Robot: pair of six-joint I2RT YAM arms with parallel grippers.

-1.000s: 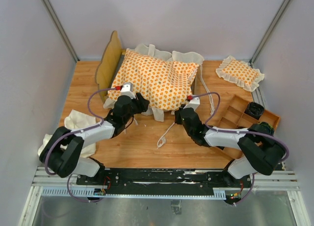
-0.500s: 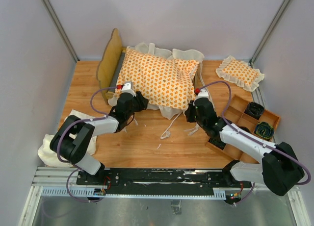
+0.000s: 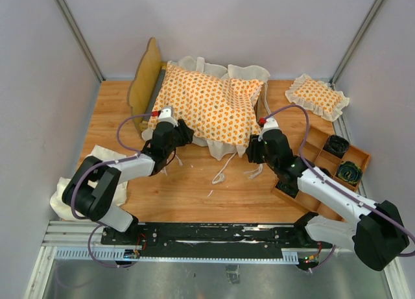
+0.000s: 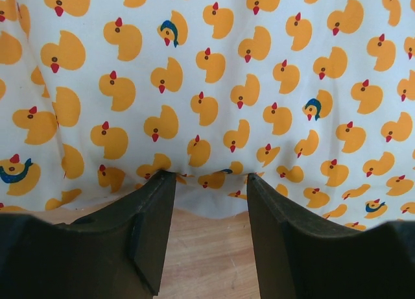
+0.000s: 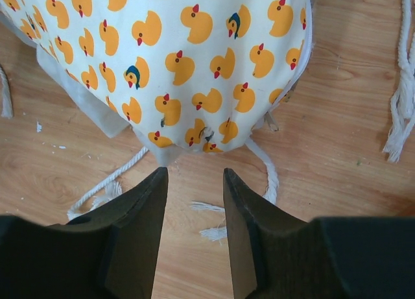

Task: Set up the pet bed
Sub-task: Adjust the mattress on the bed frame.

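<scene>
The cushion (image 3: 211,111) is draped askew over the bed frame (image 3: 144,75) at twelve o'clock on the bench (image 3: 188,189). The left claw (image 4: 211,179) and the right claw (image 5: 194,172) are parted and empty at its hem. Regripping and squaring the cushion is judged to be the next move.

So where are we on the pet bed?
Done: cushion laid over the frame, though it overhangs its near side. In hand: left gripper open at its near edge, right gripper open just off its corner, neither holding. Left: seat it flat inside, likely tidy the loose strings on the table.
</scene>
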